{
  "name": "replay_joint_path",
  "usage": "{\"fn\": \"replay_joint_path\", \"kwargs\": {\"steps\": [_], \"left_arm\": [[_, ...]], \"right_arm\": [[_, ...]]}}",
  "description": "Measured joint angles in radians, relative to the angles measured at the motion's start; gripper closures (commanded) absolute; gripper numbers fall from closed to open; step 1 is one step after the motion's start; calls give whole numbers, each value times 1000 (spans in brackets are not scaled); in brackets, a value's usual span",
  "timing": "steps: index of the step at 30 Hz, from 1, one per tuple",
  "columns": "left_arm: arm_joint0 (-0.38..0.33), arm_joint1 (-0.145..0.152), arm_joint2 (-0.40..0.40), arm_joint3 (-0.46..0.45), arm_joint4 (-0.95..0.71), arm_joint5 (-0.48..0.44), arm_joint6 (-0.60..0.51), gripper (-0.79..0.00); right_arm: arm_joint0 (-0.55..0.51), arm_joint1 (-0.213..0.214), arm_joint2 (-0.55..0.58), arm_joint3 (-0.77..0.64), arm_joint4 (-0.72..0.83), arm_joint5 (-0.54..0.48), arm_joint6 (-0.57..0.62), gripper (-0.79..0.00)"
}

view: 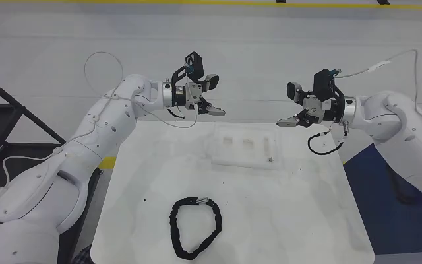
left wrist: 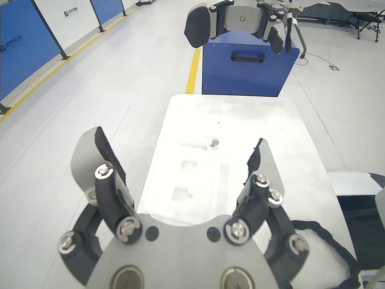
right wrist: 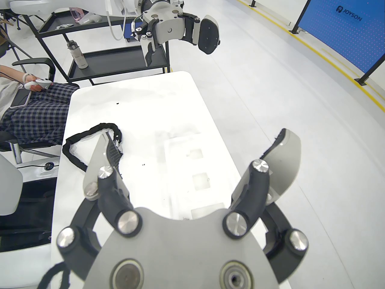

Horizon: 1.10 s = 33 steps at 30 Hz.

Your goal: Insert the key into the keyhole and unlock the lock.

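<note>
Key (view: 269, 158) lies on the white tray (view: 224, 157), near right corner, long axis too small to read. Right gripper (right wrist: 192, 138) hangs nearer it, jaws open and empty; left gripper (left wrist: 180, 141) likewise open. Chain lock (view: 194, 226) lies well apart on the near tabletop (view: 297, 211).

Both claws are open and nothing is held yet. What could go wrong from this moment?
1. The key is very small and lies at a corner of the white tray. The right claw, which is nearer to it, might miss it or push it off.
2. The chain lock lies loose on the table. It may slide at insertion unless the left claw holds it.
</note>
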Motion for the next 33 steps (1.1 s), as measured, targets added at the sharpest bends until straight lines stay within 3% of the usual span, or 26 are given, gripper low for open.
{"fn": "replay_joint_path", "kwargs": {"steps": [15, 21, 24, 33], "left_arm": [[0, 0, 0, 0, 0, 0, 0, -785], [0, 0, 0, 0, 0, 0, 0, -785], [0, 0, 0, 0, 0, 0, 0, -785], [0, 0, 0, 0, 0, 0, 0, -785]], "right_arm": [[0, 0, 0, 0, 0, 0, 0, -785], [-45, -11, -10, 7, 36, 122, 62, -785], [-50, -24, -29, 25, 93, 214, 164, -785], [-19, -99, -117, 98, 366, 555, 630, -785]]}}
